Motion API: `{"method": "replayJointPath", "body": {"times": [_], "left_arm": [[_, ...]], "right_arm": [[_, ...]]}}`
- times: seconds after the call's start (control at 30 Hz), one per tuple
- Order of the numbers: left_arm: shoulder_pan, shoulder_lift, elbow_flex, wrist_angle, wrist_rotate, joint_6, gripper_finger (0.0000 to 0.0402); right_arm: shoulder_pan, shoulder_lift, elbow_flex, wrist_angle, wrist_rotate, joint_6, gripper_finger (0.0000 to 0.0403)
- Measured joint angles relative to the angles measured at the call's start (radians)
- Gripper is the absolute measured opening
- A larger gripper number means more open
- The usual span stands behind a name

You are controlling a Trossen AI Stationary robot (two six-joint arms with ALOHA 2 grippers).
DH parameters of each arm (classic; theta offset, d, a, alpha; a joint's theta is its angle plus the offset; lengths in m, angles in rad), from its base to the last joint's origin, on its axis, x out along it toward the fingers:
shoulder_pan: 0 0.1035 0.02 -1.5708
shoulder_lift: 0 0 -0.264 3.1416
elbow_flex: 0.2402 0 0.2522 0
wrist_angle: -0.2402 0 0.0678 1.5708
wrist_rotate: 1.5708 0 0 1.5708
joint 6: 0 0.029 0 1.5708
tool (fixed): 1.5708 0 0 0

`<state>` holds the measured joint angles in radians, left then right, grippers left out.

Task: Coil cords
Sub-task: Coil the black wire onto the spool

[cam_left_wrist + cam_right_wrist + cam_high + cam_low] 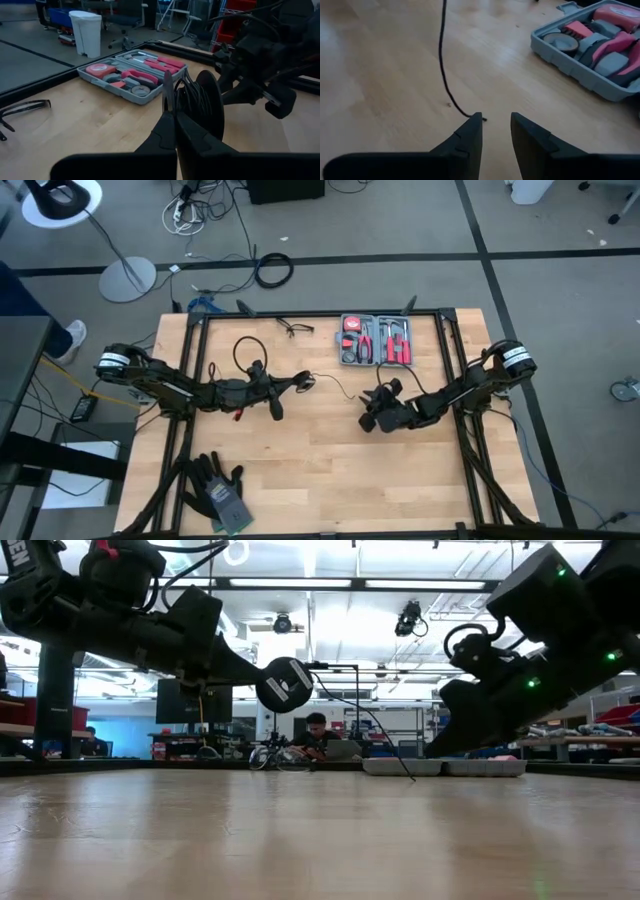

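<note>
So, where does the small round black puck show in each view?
High view: puck, over the table, left of middle, at the left tool.
Low view: upper middle, off the table.
Left wrist view: centre, edge-on, beyond the shut tool.
Right wrist view: not in it; only its cable.
Shared landmark: the grey tool case, in the high and wrist views.

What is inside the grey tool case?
The case holds red-handled tools, a red tape measure and a round grey piece. Whatever lies beneath them is hidden.
</note>
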<state>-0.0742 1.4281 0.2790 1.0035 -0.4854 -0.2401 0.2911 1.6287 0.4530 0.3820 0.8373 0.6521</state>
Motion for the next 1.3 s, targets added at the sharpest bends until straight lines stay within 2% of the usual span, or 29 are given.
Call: {"method": "replayJointPath", "body": {"times": [0.53,0.7,0.93,1.3], "left_arm": [[0.0,0.0,0.0,-0.004,0.004,-0.001,0.0001],[0.0,0.0,0.0,-0.009,0.087,-0.001,0.0001],[0.0,0.001,0.001,-0.095,0.098,-0.052,0.0],[0.0,0.002,0.001,-0.06,0.094,0.066,0.0]], "right_arm": [[-0.005,0.0,0.0,0.014,-0.003,0.0,0.01],[-0.005,0.0,0.0,0.062,-0.004,0.016,0.01],[-0.005,0.0,0.0,0.107,-0.004,0.017,0.01],[-0.005,0.0,-0.001,0.113,-0.004,0.018,0.01]]}}
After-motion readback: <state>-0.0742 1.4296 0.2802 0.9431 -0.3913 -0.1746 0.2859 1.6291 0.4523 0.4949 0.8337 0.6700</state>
